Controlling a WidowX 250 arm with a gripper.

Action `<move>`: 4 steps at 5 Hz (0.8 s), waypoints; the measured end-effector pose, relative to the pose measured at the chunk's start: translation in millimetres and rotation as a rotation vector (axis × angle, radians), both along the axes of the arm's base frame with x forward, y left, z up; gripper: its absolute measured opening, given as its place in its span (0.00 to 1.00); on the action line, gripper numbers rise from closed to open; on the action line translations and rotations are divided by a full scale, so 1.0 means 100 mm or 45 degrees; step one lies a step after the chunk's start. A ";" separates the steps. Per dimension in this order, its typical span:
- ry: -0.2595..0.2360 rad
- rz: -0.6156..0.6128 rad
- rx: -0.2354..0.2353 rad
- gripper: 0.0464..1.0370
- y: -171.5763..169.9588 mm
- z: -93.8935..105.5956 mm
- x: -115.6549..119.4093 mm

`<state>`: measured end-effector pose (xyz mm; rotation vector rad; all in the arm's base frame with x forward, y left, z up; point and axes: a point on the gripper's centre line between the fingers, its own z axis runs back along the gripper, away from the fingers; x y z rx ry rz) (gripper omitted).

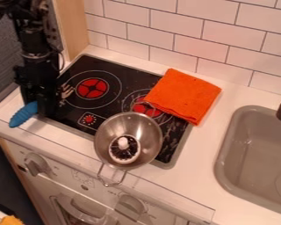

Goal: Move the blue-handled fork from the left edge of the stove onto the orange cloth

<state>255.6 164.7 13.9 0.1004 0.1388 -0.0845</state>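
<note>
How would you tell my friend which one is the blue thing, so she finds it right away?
Find the black stovetop with the red circles, then look at its left side in the picture, where the black gripper hangs down. The blue thing pokes out there, long and bumpy with a rounded end. Its colour sets it apart: the cloth is orange and the pan is silver.

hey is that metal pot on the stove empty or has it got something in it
Not empty: the metal pot holds a round, white-rimmed item with a dark inside.
</note>
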 end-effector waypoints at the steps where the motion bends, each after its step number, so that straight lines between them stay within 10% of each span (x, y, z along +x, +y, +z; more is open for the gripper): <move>1: -0.217 0.074 -0.099 0.33 -0.12 0.19 0.08; 2: -0.330 0.153 -0.163 0.33 -0.41 0.44 0.32; 4: -0.266 0.137 -0.162 0.33 -1.37 0.57 1.03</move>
